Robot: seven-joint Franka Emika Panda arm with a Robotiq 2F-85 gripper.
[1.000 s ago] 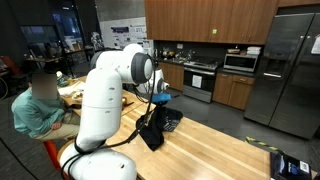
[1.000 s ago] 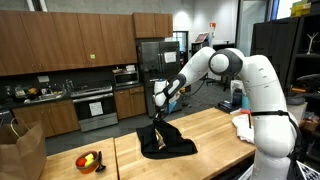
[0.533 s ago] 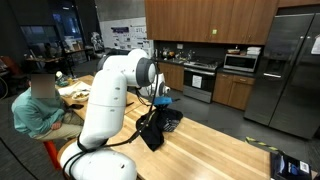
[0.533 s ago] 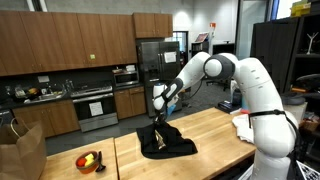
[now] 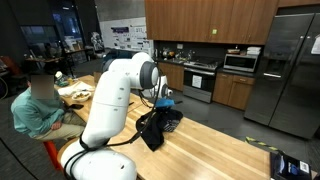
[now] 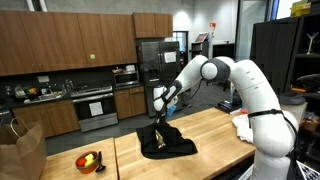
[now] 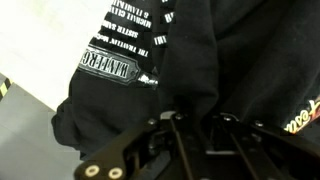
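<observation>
Black garment (image 6: 168,144) at the jaws.

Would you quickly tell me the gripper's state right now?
Gripper: jaws against the black cloth garment with white print; slightly open; whether opening or closing cannot be told.

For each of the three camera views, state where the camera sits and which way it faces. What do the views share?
An exterior view: sits behind the robot's base, facing brown kitchen cabinets across the light wooden table; the white arm fills its left half.
An exterior view: sits across the table, facing the cabinets; the arm reaches in from the right.
Wrist view: looks down onto the black printed cloth; only the end effector shows.
Shared: all three show the cloth; both exterior views show the steel fridge.
</observation>
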